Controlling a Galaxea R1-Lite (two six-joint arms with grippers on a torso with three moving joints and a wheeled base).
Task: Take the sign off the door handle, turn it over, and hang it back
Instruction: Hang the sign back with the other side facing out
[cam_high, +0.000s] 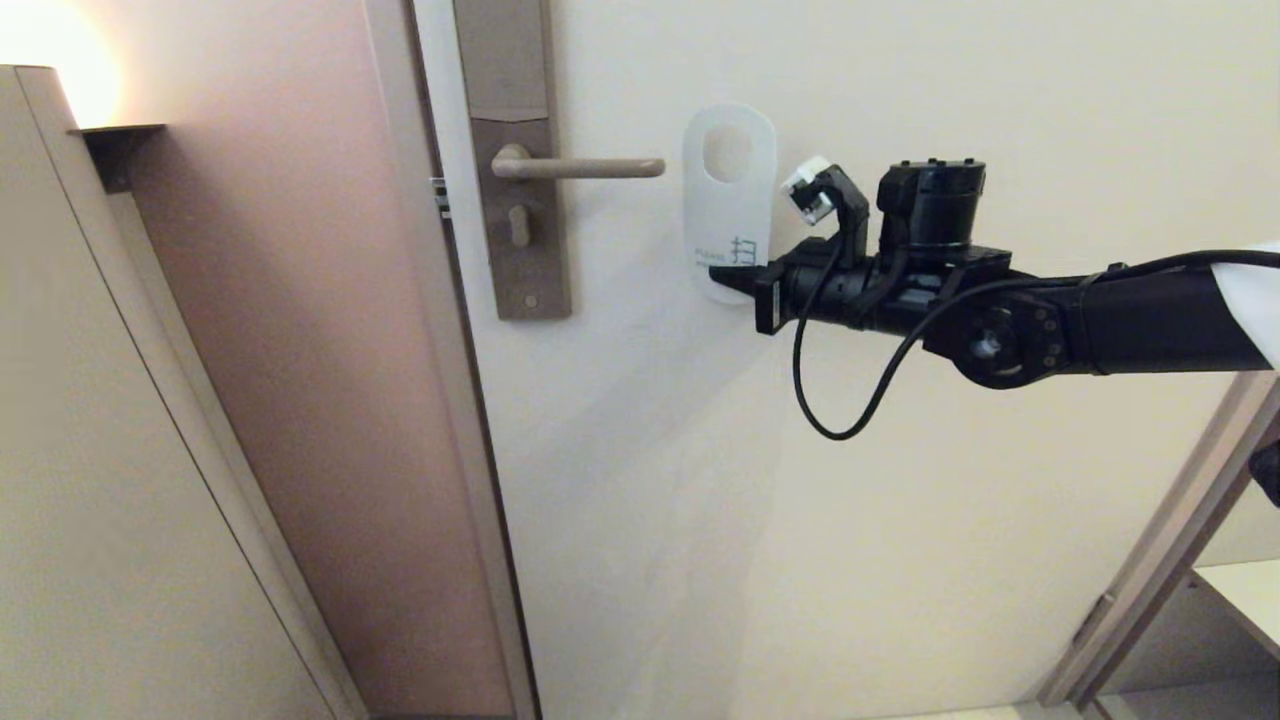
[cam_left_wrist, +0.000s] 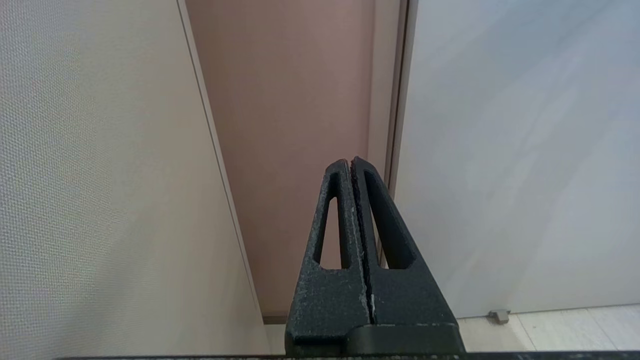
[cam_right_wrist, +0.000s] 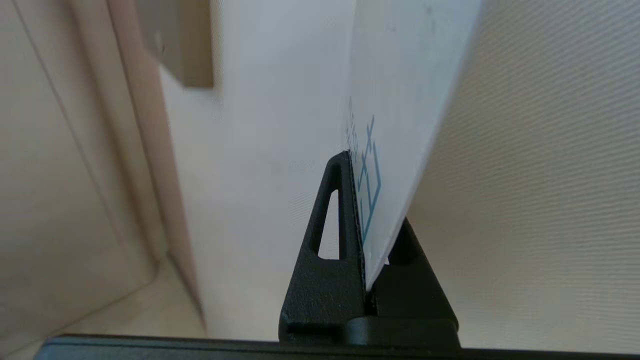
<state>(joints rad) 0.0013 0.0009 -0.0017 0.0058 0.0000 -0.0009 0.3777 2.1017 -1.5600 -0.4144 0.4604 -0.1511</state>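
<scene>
I have the right hand (cam_high: 722, 280) out in front of the door (cam_high: 900, 500), reaching in from the right side of the head view with its arm roughly level. Its fingers are pinched tight on the lower end of the sign (cam_high: 729, 200), and the right wrist view confirms it: the card (cam_right_wrist: 400, 100) is clamped edge-on between the two black fingers (cam_right_wrist: 330, 220), with teal printing visible just above the grip.

The sign shows its white face toward me, standing upright with the oval hole at the top. It sits just past the free tip of the door handle (cam_high: 590, 168), to the right of it, not threaded over the lever. The hole is at about the same height as the lever. I cannot tell whether the card touches the door surface behind it.

The door handle is horizontal, mounted on the tall grey-brown lock plate (cam_high: 515, 170) near the door's left edge.

My left hand (cam_left_wrist: 351, 165) is out of the head view; its wrist camera shows the fingers pressed fully together, gripping nothing, pointed at the door frame (cam_left_wrist: 385, 100) and the wall beside it.
</scene>
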